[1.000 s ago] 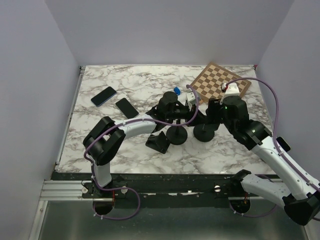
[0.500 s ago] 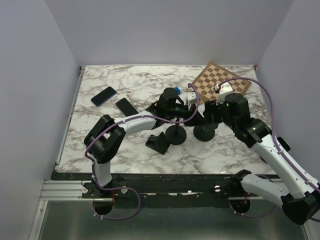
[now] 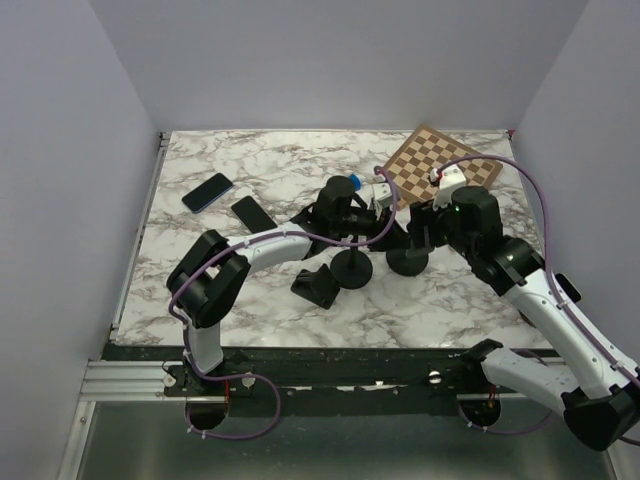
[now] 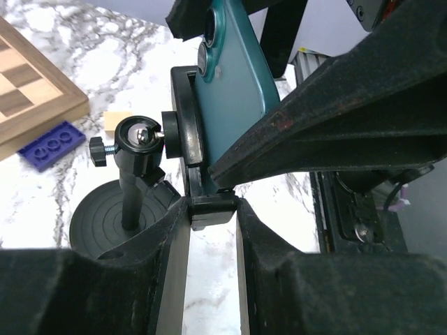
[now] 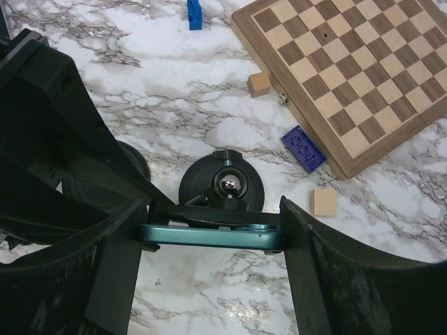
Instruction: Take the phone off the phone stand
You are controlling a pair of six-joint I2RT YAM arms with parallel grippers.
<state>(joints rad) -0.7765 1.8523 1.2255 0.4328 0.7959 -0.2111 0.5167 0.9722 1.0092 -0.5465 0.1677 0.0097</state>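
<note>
- Nearest the arm bases, just on the near-left of the phone stand [image 4: 131, 188], a small black wedge-shaped piece [image 3: 318, 285] lies on the marble table [image 3: 250, 165].
- A second round black base [image 3: 352, 270] stands just left of the phone stand's own base; the two are close together but apart.
- The left gripper [image 4: 211, 213] comes at the phone stand from the left. Its jaws are closed to a narrow gap and pinch the lower clamp foot of the stand's cradle.
- The phone [image 5: 209, 236], teal-backed, sits upright in that cradle, its back against the mount just in front of the stand's ball joint. It is not yet out of the stand.
- The right gripper [image 5: 213, 236] comes down over the phone stand from the right. Its jaws stand wide, one finger touching each long side of the phone, so it grips the phone across its width.
- Just beyond the phone stand on the right lie a blue brick [image 5: 304, 148] and a wooden cube [image 5: 325, 202]; a second cube [image 5: 259, 84] lies further back.
- Beyond those, far right of the phone stand, a chessboard [image 5: 349, 77] lies flat.
- Far left of the phone stand, well apart from it, a dark phone [image 3: 254, 215] and a blue-edged phone [image 3: 207, 192] lie flat.
</note>
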